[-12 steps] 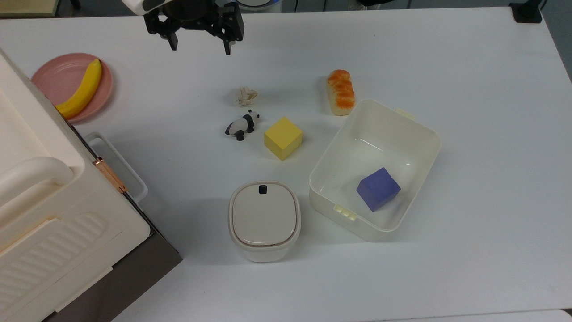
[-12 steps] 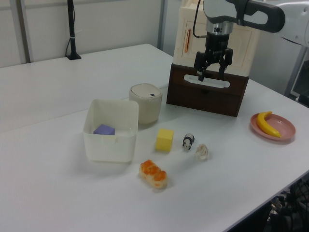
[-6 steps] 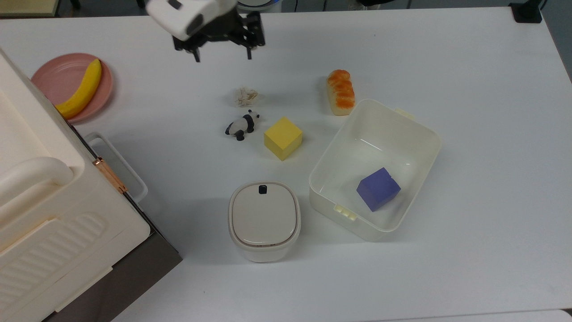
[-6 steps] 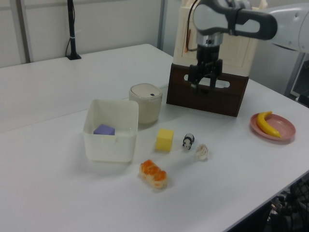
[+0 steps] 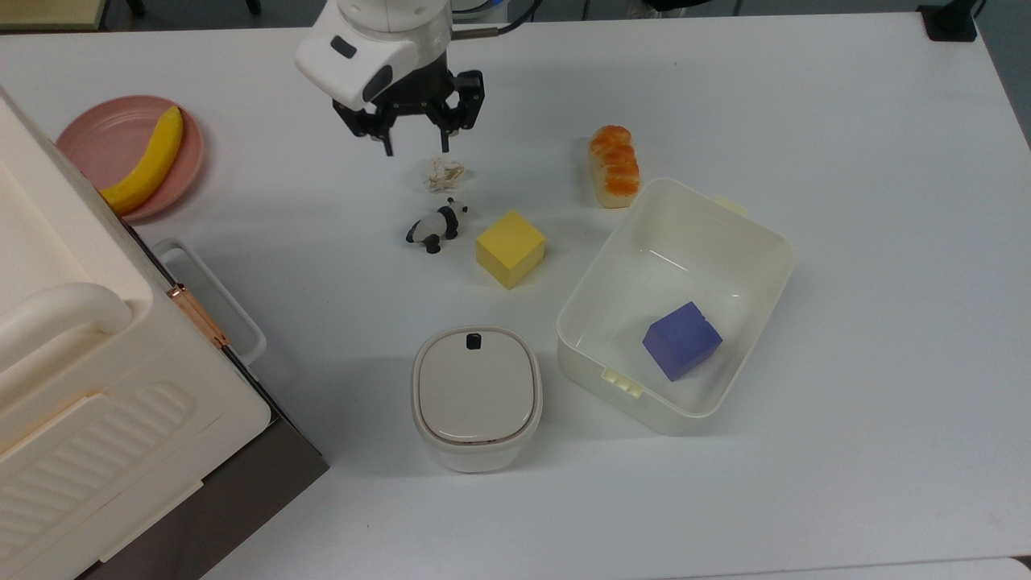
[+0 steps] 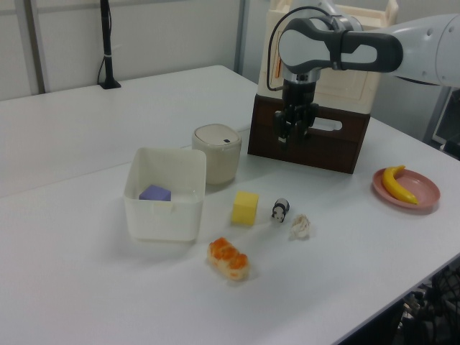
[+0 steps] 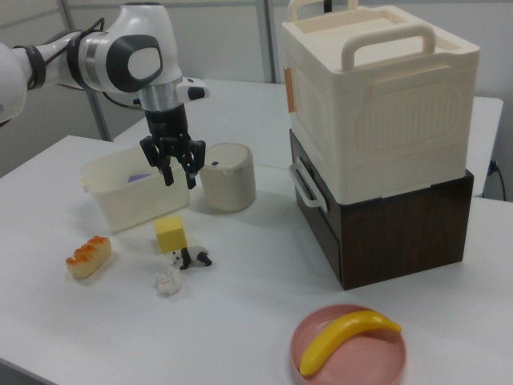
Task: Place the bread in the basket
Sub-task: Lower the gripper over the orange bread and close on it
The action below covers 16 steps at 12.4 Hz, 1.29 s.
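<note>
Bread [image 5: 614, 166] lies on table [image 5: 846, 161], well off to top view's right of gripper [image 5: 416, 148], untouched. Gripper up in the air, fingers spread apart, nothing betw. them. Paper wad [image 5: 445, 173] just below it in top view; panda [image 5: 436, 225] and yellow cube [image 5: 510, 248] further out. Basket [image 5: 755, 230] beyond, corner just beside bread, purple cube [image 5: 681, 340] inside.

Orange-crusted cream bread [image 5: 614, 165], cream-white basket [image 5: 757, 242], purple cube [image 5: 681, 340], yellow cube [image 5: 510, 248].
</note>
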### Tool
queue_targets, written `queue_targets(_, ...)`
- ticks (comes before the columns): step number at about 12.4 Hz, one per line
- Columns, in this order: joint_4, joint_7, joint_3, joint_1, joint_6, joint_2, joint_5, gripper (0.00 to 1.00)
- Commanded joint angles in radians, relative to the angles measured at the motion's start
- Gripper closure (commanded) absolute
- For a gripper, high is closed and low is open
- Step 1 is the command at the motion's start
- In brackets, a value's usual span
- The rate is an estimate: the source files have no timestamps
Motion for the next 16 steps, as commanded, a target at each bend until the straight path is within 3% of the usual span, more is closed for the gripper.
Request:
queue_targets(1, -0.027, -0.067, -0.025, 0.042, 0.055, 0.005, -0.011, 0.14)
queue_targets(3, -0.078, -0.137, -0.023, 0.065, 0.051, 0.002, -0.011, 0.00)
queue_targets(6, -0.251, -0.104, -0.025, 0.186, 0.075, -0.081, -0.013, 0.00)
queue_targets(8, -0.329, -0.006, -0.023, 0.270, 0.110, -0.101, -0.013, 0.00)
queue_targets(13, -0.383, 0.190, -0.025, 0.428, 0.215, -0.058, -0.013, 0.00)
queue_targets(16, -0.374, 0.313, -0.015, 0.485, 0.293, 0.049, -0.063, 0.00)
